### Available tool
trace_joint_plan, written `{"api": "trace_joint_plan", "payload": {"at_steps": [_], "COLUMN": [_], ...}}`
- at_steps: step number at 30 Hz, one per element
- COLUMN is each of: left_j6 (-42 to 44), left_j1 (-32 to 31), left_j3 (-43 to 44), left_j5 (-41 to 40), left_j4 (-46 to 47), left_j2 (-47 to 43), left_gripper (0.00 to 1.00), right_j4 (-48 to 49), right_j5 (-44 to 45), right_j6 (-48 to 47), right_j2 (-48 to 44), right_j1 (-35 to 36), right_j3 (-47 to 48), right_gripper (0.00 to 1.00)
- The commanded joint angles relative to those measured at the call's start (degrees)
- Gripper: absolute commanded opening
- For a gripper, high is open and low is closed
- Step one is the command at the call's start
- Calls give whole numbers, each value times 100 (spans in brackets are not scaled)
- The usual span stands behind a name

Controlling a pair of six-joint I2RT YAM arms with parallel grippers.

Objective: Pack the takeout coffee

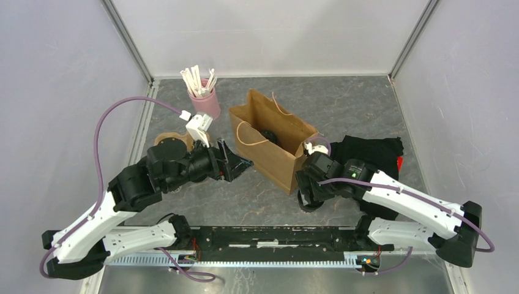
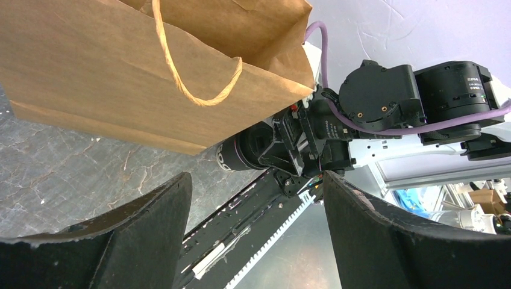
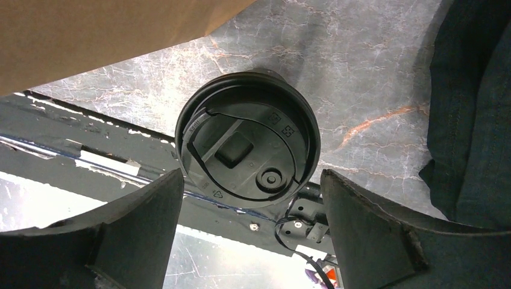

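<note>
Hovering right gripper (image 3: 250, 183) spread over coffee cup (image 3: 247, 144) | paper bag (image 1: 276, 162) beside | left gripper (image 2: 256, 189) spread

Embossed marks on lid (image 3: 247, 150), illegible.

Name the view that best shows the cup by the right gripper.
Right wrist: the lidded cup sits centred, unobstructed. Top external mostly hides it under the right arm; left wrist shows only its dark side past the bag.

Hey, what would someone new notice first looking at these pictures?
An open brown paper bag with twine handles stands mid-table. By its near corner, the right tool hangs open over a dark cup capped with a round black plastic lid. A pink cup of white sticks sits rear left.
</note>
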Motion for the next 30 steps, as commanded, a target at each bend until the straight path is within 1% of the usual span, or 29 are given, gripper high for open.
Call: {"api": "trace_joint_plan", "payload": {"at_steps": [1,8,16,23,28,30], "left_j6": [92,70,84,92,102,95], "left_j1": [-17,-17,-16,-15,-17,-14], "left_j3": [-64,-52,-41,-80,-85,-78], "left_j5": [-72,-90,-90,-77,-64,-63], "left_j4": [199,188,170,177,188,183], "left_j2": [-106,-109,-73,-74,-69,-82], "left_gripper": [85,86,86,86,86,86], "right_j4": [143,78,48,-231,-90,-21], "right_j5": [125,279,321,495,510,503], "right_j6": [38,-66,-48,-10,50,54], "right_j2": [97,261,408,556,544,535], "right_j1": [91,104,186,354,370,374], "right_j3": [104,152,260,577,408,251], "right_gripper": [90,92,87,89,87,84]}}
